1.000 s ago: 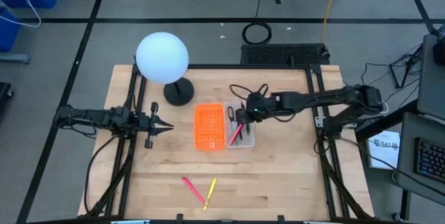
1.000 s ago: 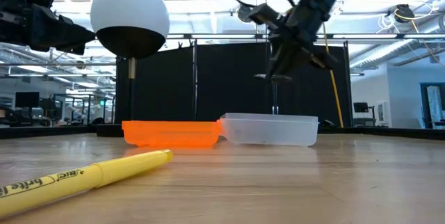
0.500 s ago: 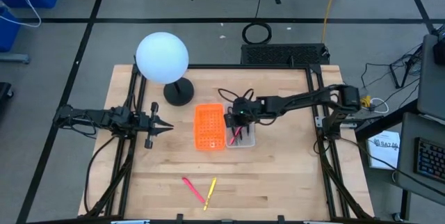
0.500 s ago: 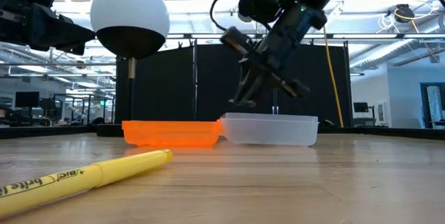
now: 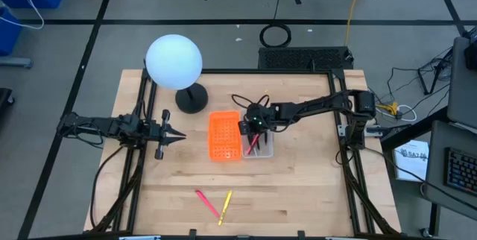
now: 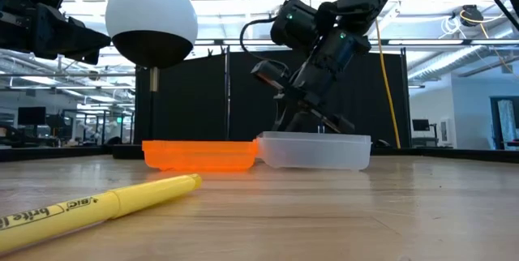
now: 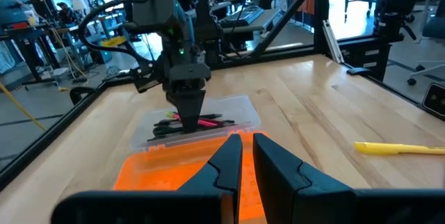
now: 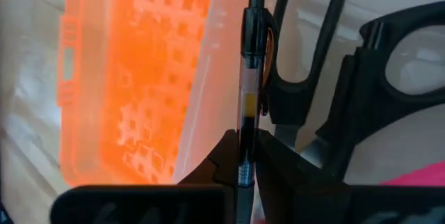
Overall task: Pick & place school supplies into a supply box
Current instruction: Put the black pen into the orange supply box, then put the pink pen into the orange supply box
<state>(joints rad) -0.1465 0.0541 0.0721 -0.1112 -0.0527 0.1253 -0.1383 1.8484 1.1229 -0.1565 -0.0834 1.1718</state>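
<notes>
The right gripper has come down over the clear supply box, its fingers pinching a dark pen just above the scissors inside. Release looks imminent. The left gripper, slightly open, waits left of the orange tray. A pink pen and yellow highlighter remain on the bench.

yellow highlighter barrel, low view: black print "BIC" and "brite", the rest cut off by the frame edge
other readable text: none anywhere else
</notes>
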